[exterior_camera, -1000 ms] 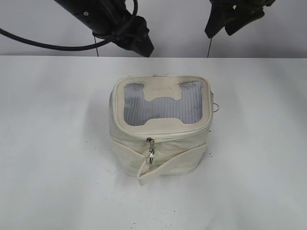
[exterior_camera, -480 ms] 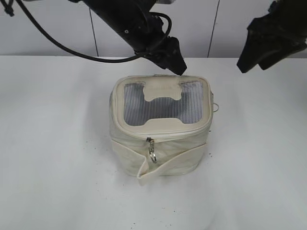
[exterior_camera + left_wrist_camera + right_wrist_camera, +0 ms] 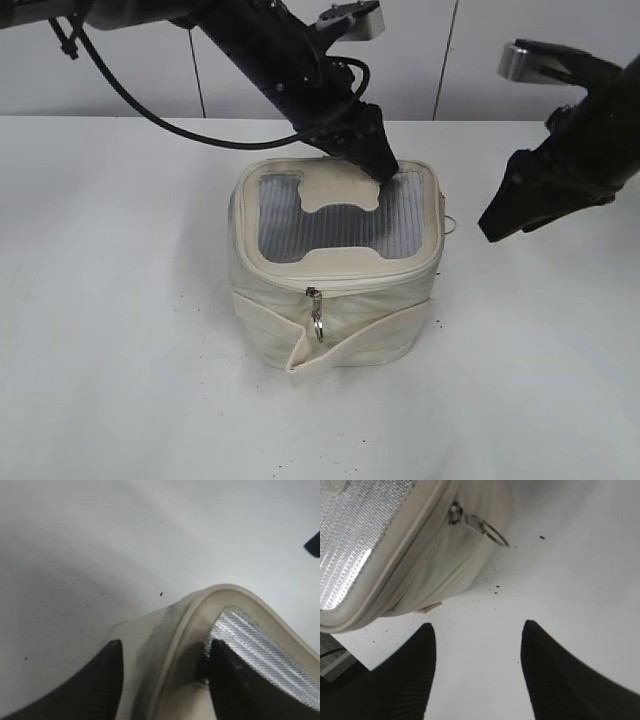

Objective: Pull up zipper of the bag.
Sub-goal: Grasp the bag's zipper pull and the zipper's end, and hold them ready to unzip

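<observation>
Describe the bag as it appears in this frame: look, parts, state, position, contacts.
The bag is a cream, boxy soft pouch standing upright mid-table. Its top is a silvery mesh panel framed in cream trim. A zipper pull with a metal ring hangs at the front; a second ring shows on the right side. A loose strap wraps the lower front. The left gripper straddles the top back rim.

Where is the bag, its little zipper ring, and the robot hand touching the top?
bag (image 3: 335, 300): exterior view, on its cream front wall.
zipper ring (image 3: 317, 325): exterior view, on the metal ring hanging at the front.
left gripper (image 3: 385, 166): exterior view, at its tip on the bag's lid.
</observation>
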